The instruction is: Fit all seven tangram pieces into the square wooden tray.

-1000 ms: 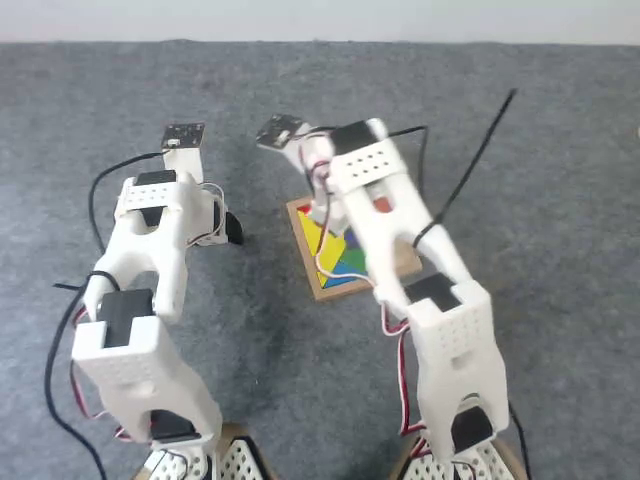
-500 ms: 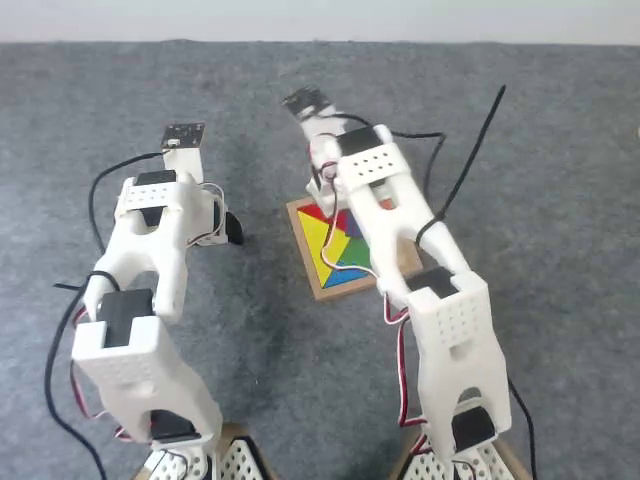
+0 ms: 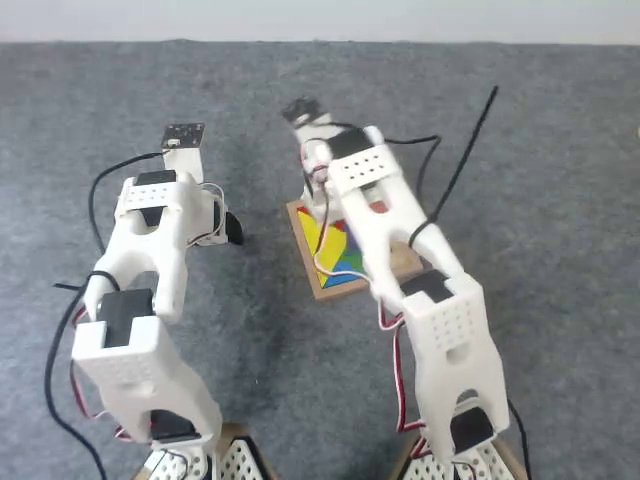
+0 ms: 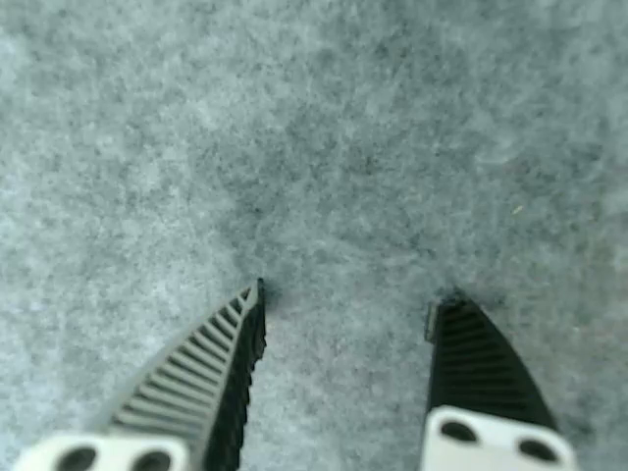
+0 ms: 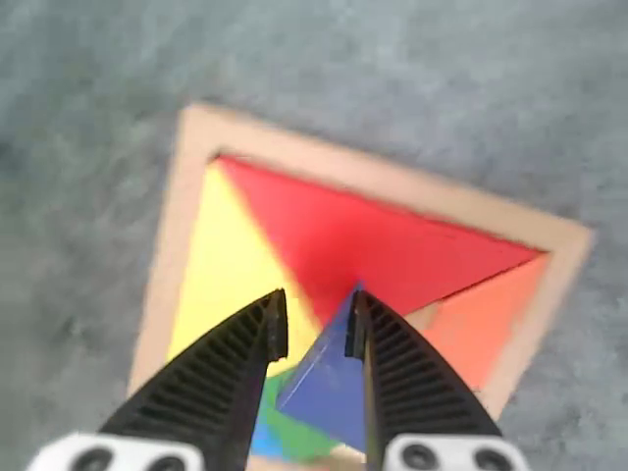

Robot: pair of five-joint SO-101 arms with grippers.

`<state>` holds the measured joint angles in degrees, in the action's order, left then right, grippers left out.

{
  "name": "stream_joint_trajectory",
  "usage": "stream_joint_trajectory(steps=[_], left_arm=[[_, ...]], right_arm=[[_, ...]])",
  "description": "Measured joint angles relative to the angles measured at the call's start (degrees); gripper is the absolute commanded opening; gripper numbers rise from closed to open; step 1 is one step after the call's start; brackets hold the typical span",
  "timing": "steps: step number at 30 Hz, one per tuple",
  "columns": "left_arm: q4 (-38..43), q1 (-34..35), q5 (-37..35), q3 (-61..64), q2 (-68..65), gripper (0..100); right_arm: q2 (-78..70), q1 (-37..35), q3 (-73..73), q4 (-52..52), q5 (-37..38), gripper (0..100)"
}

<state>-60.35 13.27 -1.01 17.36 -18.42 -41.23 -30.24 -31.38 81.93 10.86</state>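
Seating the blue piece (image 5: 329,388) flat calls for the right gripper (image 5: 316,296), jaws part open above it, levelling over the tray (image 5: 392,182); the left gripper (image 4: 348,299), at the tray's 9 o'clock, has its jaws released.

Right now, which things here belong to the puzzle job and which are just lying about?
For the job: tray, red piece, yellow piece, blue piece, orange piece, green piece, right pincer over the tray.
Just there: mat, cables, left pincer over bare mat.
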Motion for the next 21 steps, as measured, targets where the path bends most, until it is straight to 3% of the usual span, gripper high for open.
stream_joint_trajectory(steps=[10,21], left_arm=[[0.0,0.0,0.0,0.0,0.0,26],[0.0,0.0,0.0,0.0,0.0,26]], right_arm=[[0.7,-4.31,-0.26,10.73,17.23,11.1],[16.62,5.36,2.9,16.44,19.78,11.1]])
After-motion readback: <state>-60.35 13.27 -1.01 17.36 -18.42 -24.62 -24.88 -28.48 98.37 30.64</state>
